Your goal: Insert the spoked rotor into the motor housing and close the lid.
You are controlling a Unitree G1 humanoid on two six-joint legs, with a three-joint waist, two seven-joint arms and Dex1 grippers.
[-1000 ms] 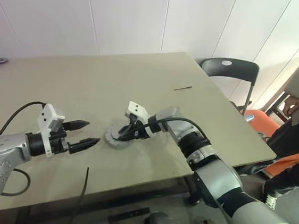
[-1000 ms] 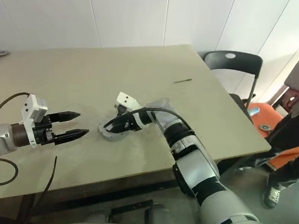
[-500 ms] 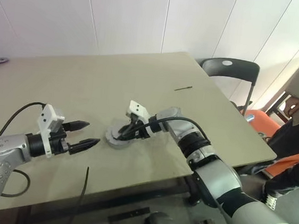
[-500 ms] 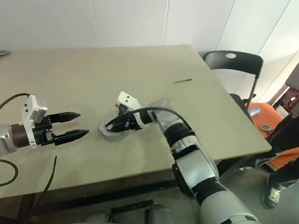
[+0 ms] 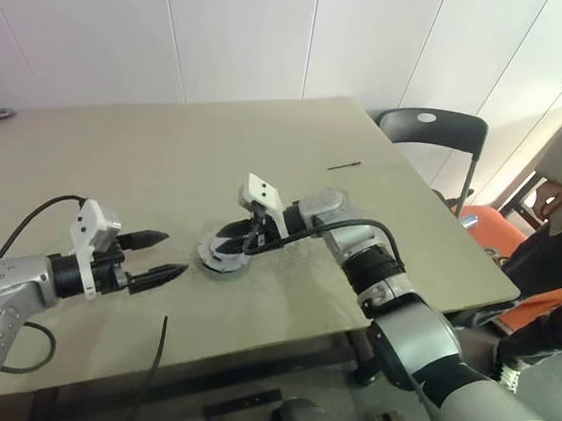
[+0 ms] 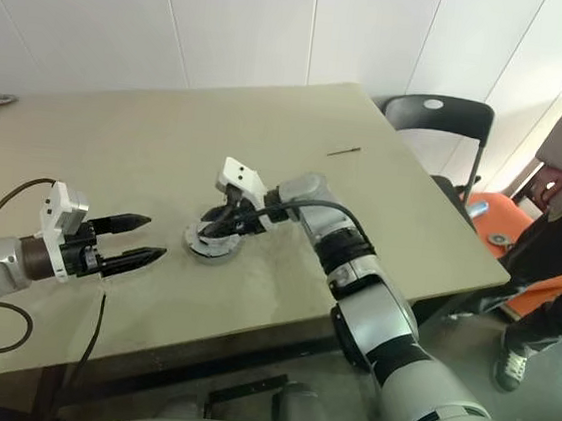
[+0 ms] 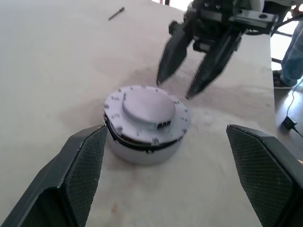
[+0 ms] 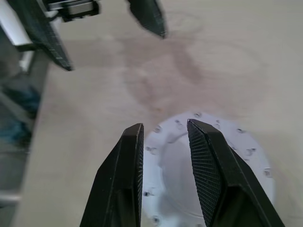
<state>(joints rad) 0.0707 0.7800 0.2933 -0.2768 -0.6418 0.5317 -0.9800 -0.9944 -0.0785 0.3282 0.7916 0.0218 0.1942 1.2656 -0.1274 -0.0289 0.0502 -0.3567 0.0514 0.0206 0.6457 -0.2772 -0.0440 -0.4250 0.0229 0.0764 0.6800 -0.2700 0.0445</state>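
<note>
Right fingers (image 7: 187,78) risen; lid (image 7: 147,111) seemingly flat.

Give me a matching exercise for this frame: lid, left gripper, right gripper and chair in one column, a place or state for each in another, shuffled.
Things:
1. lid
2. left gripper
3. right gripper
4. chair

Places or states:
A. past the table's far right corner
B. jaws wide open, apart from the motor, empty
C. sits on top of the housing
D. jaws a little apart, empty, just above the lid

Pairs: 1-C, 2-B, 3-D, 4-A
</note>
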